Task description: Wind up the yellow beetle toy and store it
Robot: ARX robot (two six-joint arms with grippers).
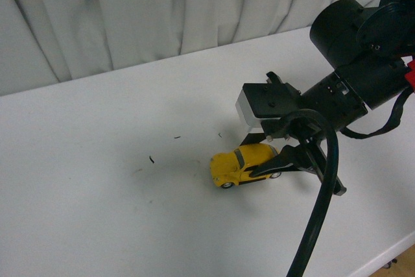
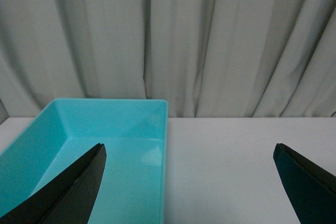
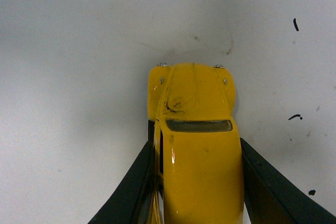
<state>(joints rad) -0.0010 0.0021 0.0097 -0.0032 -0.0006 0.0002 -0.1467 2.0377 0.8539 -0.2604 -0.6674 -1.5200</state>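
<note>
A white desk [image 1: 97, 180] fills most of the front view. Behind its far edge hangs a pale grey curtain [image 1: 130, 11] in long vertical folds. Some small dark marks [image 1: 151, 158] lie on the desk surface near the middle, and the right wrist view shows such specks too, with thin faint scratches. In the left wrist view an open turquoise box [image 2: 105, 121], rectangular with smooth inner walls, stands on the desk, its far wall near the curtain.

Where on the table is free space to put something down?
The table is bare from the curtain to the near edge, all left of the toy; only tiny dark specks lie there. It is crowded at the toy, where the right fingers hold it. The left wrist view shows more bare table beside the bin.
</note>
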